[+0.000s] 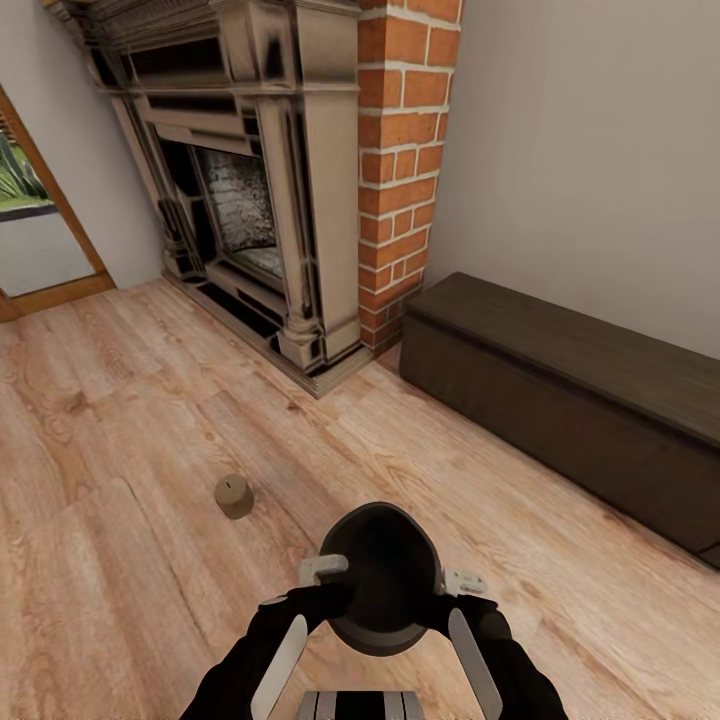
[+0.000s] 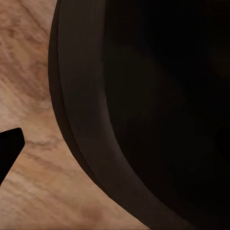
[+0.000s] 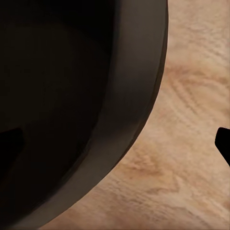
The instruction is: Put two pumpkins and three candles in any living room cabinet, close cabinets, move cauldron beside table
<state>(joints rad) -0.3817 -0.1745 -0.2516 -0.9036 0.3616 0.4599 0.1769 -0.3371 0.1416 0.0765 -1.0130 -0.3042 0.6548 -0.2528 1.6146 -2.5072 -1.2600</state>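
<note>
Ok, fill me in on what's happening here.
The robot holds the cauldron up in front of itself with both arms, the left tool on one side of the rim and the right tool on the other. One candle stands on the wooden floor ahead to its left. The long dark cabinet sits along the wall to the right, beside the brick fireplace, with its front closed as far as can be seen.

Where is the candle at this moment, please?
In the head view, the candle stands alone on the wood floor, left of the cauldron and in front of the fireplace.
</note>
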